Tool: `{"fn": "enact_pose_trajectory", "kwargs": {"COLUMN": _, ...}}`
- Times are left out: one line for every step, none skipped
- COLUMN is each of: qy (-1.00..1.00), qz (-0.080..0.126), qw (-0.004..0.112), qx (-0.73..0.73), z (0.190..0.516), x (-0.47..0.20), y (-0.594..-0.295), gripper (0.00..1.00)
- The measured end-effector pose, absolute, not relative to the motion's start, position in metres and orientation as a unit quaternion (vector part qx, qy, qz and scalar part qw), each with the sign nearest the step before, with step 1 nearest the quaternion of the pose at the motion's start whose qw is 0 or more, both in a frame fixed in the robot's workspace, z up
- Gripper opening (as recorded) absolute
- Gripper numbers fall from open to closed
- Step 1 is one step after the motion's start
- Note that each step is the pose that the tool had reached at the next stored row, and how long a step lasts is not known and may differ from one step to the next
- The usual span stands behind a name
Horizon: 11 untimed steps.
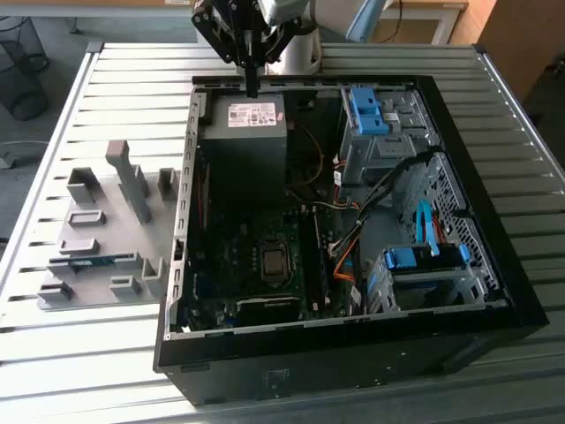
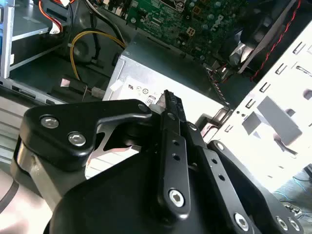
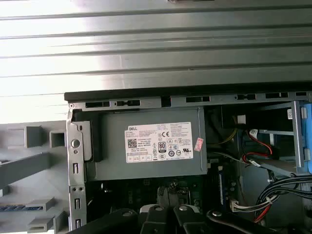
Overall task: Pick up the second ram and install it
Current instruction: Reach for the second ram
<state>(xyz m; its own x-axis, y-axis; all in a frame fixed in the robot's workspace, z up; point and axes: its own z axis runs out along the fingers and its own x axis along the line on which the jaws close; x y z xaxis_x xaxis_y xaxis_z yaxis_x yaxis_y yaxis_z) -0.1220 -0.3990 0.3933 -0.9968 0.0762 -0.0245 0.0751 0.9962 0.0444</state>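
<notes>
Gripper: the gripper (image 1: pixel 252 84) hangs just above the far edge of the power supply (image 1: pixel 243 132), fingers pointing down. In the second wrist view its jaws (image 2: pixel 167 97) are closed together with nothing between them, so it carries nothing.
Power supply: this grey box with a white sticker sits in the far corner of the open case (image 1: pixel 353 344).
Motherboard: the motherboard (image 1: pixel 256 256) lies flat in the case, touching the power supply's nearer side. Its long black slots (image 1: pixel 311 256) face upward, which probably suits a stick pressed in from above.
Ram: the ram (image 1: pixel 88 261) is outside the case, well apart from the power supply toward the exterior view's left. It sits in a groove of the grey holder (image 1: pixel 110 231) with its thin blue-green edge showing, likely so fingers can pinch it.
Progress: the ram is not yet picked up.
</notes>
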Motion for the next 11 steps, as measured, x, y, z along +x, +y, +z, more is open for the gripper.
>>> {"fn": "enact_pose_trajectory", "kwargs": {"qy": 0.999, "qz": 0.022, "qw": 0.013, "qx": 0.038, "z": 0.3933, "x": -0.122, "y": -0.3989, "gripper": 0.1}}
{"fn": "enact_pose_trajectory", "kwargs": {"qy": 0.999, "qz": 0.022, "qw": 0.013, "qx": 0.038, "z": 0.3933, "x": -0.122, "y": -0.3989, "gripper": 0.1}}
{"fn": "enact_pose_trajectory", "kwargs": {"qy": 0.999, "qz": 0.022, "qw": 0.013, "qx": 0.038, "z": 0.3933, "x": -0.122, "y": -0.3989, "gripper": 0.1}}
{"fn": "enact_pose_trajectory", "kwargs": {"qy": 0.999, "qz": 0.022, "qw": 0.013, "qx": 0.038, "z": 0.3933, "x": -0.122, "y": -0.3989, "gripper": 0.1}}
{"fn": "enact_pose_trajectory", "kwargs": {"qy": 0.999, "qz": 0.022, "qw": 0.013, "qx": 0.038, "z": 0.3933, "x": -0.122, "y": -0.3989, "gripper": 0.1}}
{"fn": "enact_pose_trajectory", "kwargs": {"qy": 0.999, "qz": 0.022, "qw": 0.013, "qx": 0.038, "z": 0.3933, "x": -0.1222, "y": -0.3989, "gripper": 0.1}}
{"fn": "enact_pose_trajectory", "kwargs": {"qy": 0.999, "qz": 0.022, "qw": 0.013, "qx": 0.038, "z": 0.3934, "x": -0.1225, "y": -0.3989, "gripper": 0.1}}
{"fn": "enact_pose_trajectory", "kwargs": {"qy": 0.999, "qz": 0.022, "qw": 0.013, "qx": 0.038, "z": 0.3934, "x": -0.1227, "y": -0.3989, "gripper": 0.1}}
{"fn": "enact_pose_trajectory", "kwargs": {"qy": 0.999, "qz": 0.022, "qw": 0.013, "qx": 0.038, "z": 0.3933, "x": -0.1229, "y": -0.3989, "gripper": 0.1}}
{"fn": "enact_pose_trajectory", "kwargs": {"qy": 0.999, "qz": 0.022, "qw": 0.013, "qx": 0.038, "z": 0.3933, "x": -0.1231, "y": -0.3989, "gripper": 0.1}}
{"fn": "enact_pose_trajectory", "kwargs": {"qy": 0.999, "qz": 0.022, "qw": 0.013, "qx": 0.038, "z": 0.3933, "x": -0.1234, "y": -0.3989, "gripper": 0.1}}
